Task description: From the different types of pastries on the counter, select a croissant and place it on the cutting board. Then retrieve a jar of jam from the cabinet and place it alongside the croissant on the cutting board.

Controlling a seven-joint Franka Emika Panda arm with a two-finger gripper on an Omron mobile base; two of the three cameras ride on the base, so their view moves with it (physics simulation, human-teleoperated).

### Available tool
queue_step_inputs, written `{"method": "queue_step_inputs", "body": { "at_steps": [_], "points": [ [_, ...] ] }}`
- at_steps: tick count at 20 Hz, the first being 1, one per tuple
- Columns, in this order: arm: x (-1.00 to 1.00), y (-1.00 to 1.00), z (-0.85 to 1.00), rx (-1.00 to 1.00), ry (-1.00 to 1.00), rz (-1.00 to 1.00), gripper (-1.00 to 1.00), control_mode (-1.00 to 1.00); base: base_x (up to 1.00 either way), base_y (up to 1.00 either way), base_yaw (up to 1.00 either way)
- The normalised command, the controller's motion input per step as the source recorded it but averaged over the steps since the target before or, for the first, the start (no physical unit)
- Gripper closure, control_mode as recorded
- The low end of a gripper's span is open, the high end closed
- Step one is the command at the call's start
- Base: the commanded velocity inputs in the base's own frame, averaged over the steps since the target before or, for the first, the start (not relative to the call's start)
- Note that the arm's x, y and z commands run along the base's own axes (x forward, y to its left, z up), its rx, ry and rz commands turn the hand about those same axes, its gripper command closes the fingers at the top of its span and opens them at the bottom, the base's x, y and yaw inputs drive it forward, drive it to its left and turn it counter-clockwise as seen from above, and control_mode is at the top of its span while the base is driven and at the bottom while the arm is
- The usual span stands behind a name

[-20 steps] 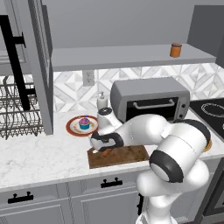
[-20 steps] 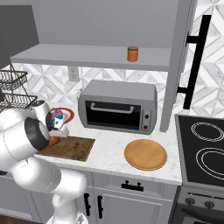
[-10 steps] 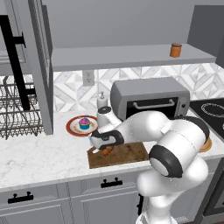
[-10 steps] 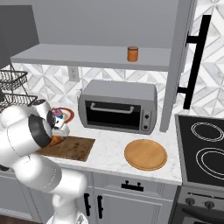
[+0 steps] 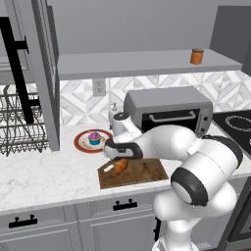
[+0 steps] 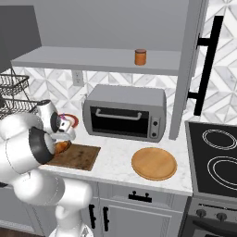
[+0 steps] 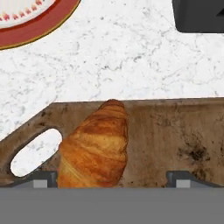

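On the board [image 5: 139, 172] near its handle slot lies the croissant [image 5: 120, 165], free of the claw [image 5: 114, 161], whose fingers stand spread wide to either side just above it. Beside the board on the bench [image 5: 44, 171], a red-rimmed plate [image 5: 81, 143] carries the cupcake [image 5: 94, 138]. Up on the shelf [image 5: 137, 63] stands the jar [image 5: 197, 56].
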Motion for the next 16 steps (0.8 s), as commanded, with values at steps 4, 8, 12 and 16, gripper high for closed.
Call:
{"method": "queue_step_inputs", "body": {
  "at_steps": [4, 8, 12, 16],
  "points": [
    [-0.21, -0.31, 0.57, 0.01, -0.06, 0.0, -1.0, -1.0, 0.0, 0.0, 0.0],
    [-0.5, -0.45, 0.39, 0.03, -0.05, 0.0, -1.0, -1.0, 0.0, 0.0, 0.0],
    [-0.47, -0.54, 0.46, 0.02, -0.07, 0.0, -1.0, -1.0, 0.0, 0.0, 0.0],
    [-0.33, -0.67, 0.58, 0.0, -0.1, 0.0, -1.0, -1.0, 0.0, 0.0, 0.0]
  ]
}}
